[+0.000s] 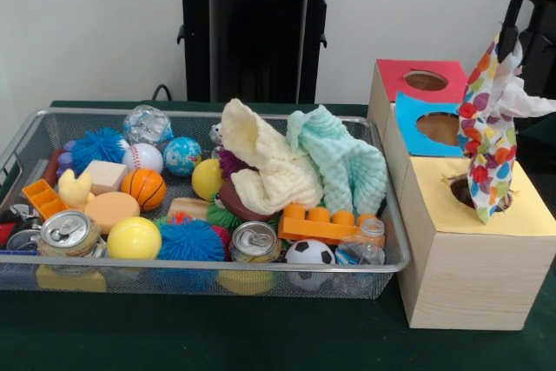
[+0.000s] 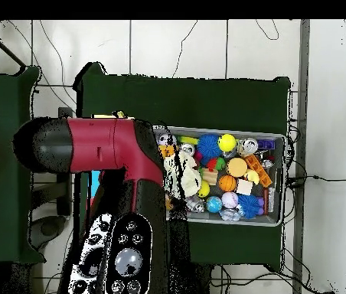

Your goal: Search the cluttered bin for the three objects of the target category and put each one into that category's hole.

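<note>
Green table [image 1: 261, 345], item one: my gripper [image 1: 511, 41] at 2 o'clock, pinched shut on a spotted cloth [image 1: 486, 128] hanging into the wooden box's [image 1: 469, 267] yellow-topped hole [image 1: 473, 193].

arm [image 2: 92, 145]: crimson shell, rounded black end cap at left | lower link [image 2: 126, 256]: black, round grey buttons, silver disc | pedestal [image 1: 256, 28]: black column, black ring handle, red cap
</note>
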Motion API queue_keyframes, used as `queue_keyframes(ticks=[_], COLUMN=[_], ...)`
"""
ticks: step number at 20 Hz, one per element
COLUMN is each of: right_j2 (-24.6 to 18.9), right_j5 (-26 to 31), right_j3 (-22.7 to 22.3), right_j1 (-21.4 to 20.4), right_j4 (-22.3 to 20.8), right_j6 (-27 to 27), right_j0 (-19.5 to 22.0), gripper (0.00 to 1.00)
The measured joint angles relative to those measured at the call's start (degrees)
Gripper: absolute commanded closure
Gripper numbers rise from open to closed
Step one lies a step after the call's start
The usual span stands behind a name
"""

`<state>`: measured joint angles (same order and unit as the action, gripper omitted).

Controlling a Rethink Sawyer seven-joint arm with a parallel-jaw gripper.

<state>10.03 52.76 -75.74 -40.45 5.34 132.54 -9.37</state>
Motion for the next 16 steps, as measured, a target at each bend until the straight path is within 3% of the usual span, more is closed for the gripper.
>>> queue_keyframes(ticks=[16], right_j2=[0.03], right_j5=[-0.01], right_j3=[-1.64], right_j1=[-0.71], right_j4=[-0.01], right_j6=[0.0], right_j0=[0.18], gripper=[1.0])
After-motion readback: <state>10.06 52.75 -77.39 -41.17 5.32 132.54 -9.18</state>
